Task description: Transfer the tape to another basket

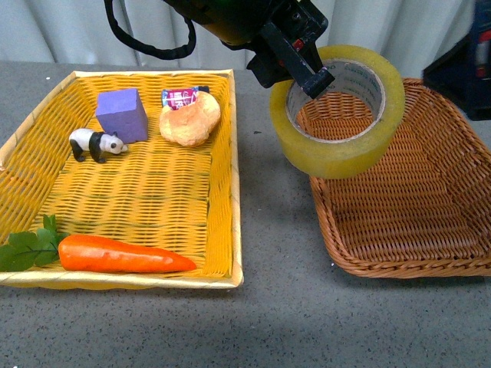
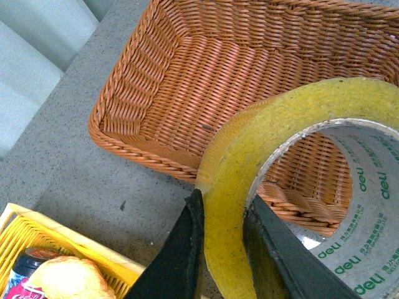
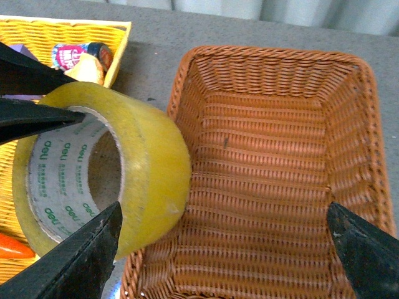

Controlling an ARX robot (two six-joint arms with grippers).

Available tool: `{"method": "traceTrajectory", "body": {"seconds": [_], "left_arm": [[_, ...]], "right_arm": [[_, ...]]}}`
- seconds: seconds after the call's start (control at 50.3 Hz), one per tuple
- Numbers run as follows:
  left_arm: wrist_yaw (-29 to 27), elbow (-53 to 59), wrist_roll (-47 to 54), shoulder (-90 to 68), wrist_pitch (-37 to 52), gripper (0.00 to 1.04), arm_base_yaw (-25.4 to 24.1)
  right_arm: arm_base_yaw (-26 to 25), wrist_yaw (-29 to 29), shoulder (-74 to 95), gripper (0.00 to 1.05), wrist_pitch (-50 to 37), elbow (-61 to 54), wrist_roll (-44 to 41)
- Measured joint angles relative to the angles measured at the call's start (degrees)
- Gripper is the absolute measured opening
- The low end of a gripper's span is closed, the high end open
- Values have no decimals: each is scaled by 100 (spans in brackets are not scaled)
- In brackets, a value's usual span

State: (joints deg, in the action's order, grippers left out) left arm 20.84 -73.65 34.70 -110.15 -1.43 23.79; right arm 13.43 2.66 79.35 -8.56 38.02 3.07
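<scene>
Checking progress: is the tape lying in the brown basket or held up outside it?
Held up, not in. The left gripper pinches the tape by its wall, hanging it above the brown basket rim.

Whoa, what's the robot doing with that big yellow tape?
The robot's left gripper pinches the tape roll by its wall and holds it in the air at the edge of the brown basket. The tape is not inside yet. The right gripper hangs open above that basket. A carrot and a panda sit in the yellow tray.
</scene>
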Motion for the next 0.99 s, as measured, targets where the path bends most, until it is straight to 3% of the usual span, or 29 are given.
{"method": "traceTrajectory", "body": {"seconds": [0.219, 0.735, 0.894, 0.994], "left_arm": [[-9, 0, -2, 0, 0, 15, -7], [-7, 0, -2, 0, 0, 15, -2], [-7, 0, -7, 0, 0, 15, -2], [-4, 0, -9, 0, 0, 15, 2]], "right_arm": [[365, -107, 916, 96, 46, 671, -20], [457, -444, 1620, 95, 136, 1119, 142], [459, -431, 1620, 73, 225, 1189, 308], [498, -407, 1620, 53, 332, 1217, 439]]}}
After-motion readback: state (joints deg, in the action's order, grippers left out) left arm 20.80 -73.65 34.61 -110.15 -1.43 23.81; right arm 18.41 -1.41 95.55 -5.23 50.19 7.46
